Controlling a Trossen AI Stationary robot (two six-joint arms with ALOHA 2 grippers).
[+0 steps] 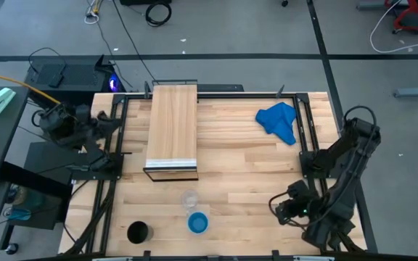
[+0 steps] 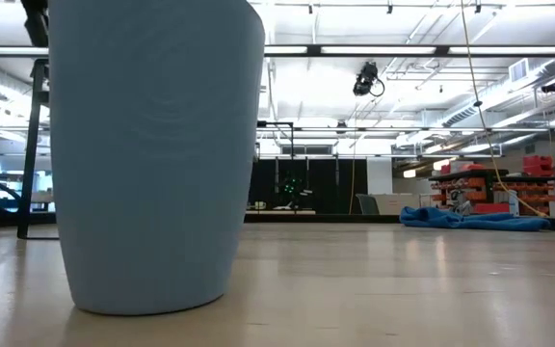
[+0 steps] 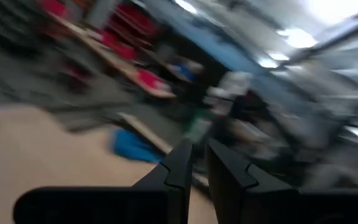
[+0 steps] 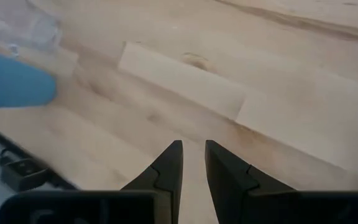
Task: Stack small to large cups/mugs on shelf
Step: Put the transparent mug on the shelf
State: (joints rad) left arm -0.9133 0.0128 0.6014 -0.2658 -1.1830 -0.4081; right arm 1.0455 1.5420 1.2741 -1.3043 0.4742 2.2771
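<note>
The light-wood shelf [image 1: 172,130] stands at the table's far left. The small clear glass cup [image 1: 189,198] stands upright on the table near the front, with the bright-blue cup [image 1: 197,222] just in front of it and the black cup [image 1: 138,232] at the front left. The blue cup fills the left of the low view [image 2: 152,154]. My right gripper [image 1: 276,208] is at the front right, open and empty, pointing toward the blue cup [image 4: 11,81] and the glass [image 4: 36,28]. My left gripper [image 1: 113,122] is moving at the table's left edge, part open and empty.
A crumpled blue cloth [image 1: 278,122] lies at the far right of the table and shows in the low view [image 2: 475,220]. Dark frame rails [image 1: 111,167] run along the table's left and right sides. Bare tabletop lies between the cups and my right gripper.
</note>
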